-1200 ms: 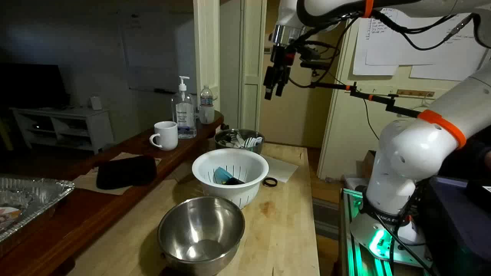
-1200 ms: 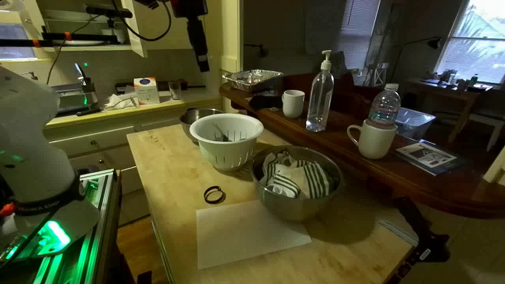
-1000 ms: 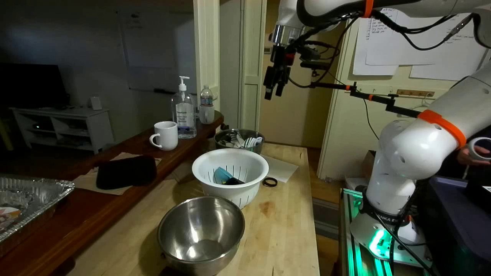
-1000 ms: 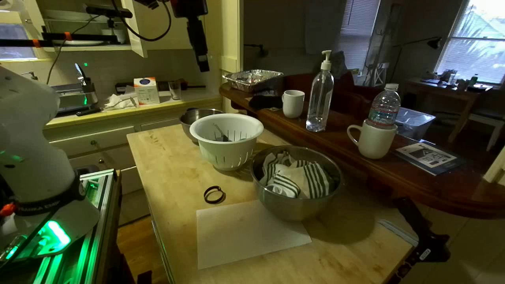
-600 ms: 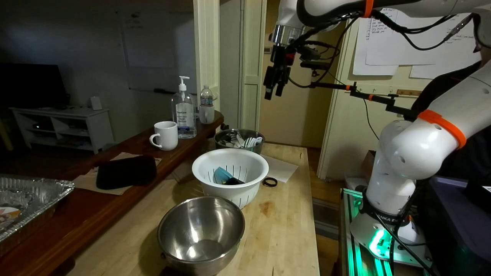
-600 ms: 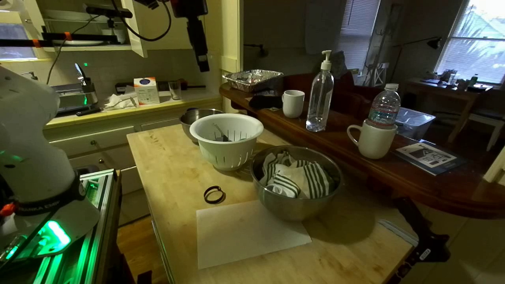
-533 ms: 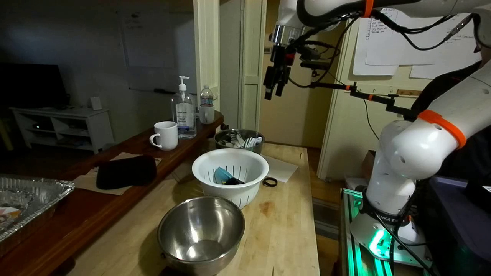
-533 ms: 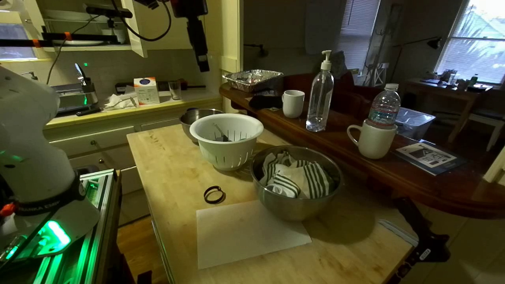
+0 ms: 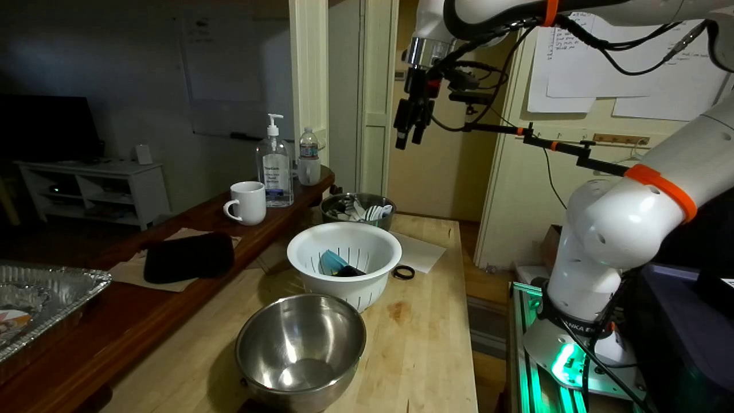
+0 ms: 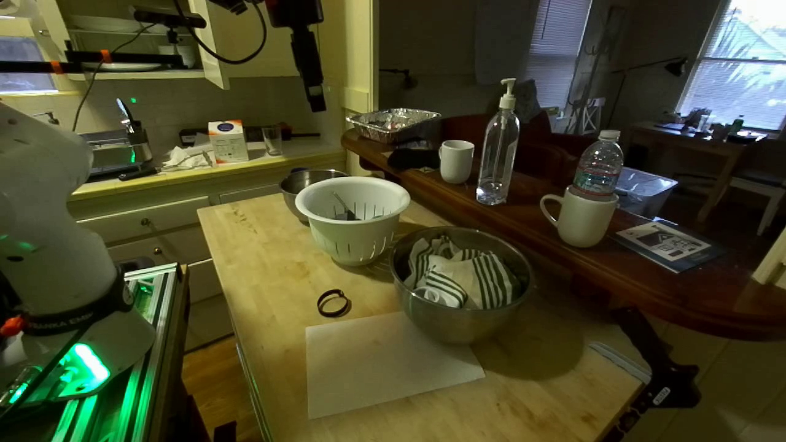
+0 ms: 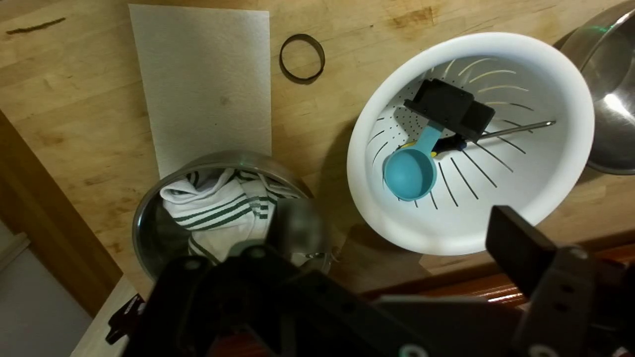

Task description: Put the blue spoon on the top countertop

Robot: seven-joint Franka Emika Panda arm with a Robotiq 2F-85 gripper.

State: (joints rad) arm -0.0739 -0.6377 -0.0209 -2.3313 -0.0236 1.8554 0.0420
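Observation:
The blue spoon (image 11: pixel 410 173) lies inside a white colander (image 11: pixel 545 168), its handle running under a black block (image 11: pixel 441 104). A metal-shafted tool lies against the same block. In an exterior view the blue spoon (image 9: pixel 331 263) shows over the colander's rim. The top countertop (image 9: pixel 132 307) is the raised reddish-brown wood, beside the pale counter. My gripper (image 11: pixel 404 230) stands open, its fingers wide apart with nothing between them. In an exterior view the gripper (image 9: pixel 409 140) hangs well above the colander, pointing down.
Around the colander are a steel bowl (image 9: pixel 269 344), a bowl with striped cloth (image 10: pixel 460 325), a black ring (image 10: pixel 333 303) and a paper sheet (image 10: pixel 387 368). A pump bottle (image 10: pixel 496 159), mugs, a black mat (image 9: pixel 189 258) and a foil tray (image 9: pixel 86 278) occupy the raised counter.
My arm, the gripper and the things on both counters hold still. A person behind the arm showed a hand with a cup, then a dark-clothed back, and has moved away.

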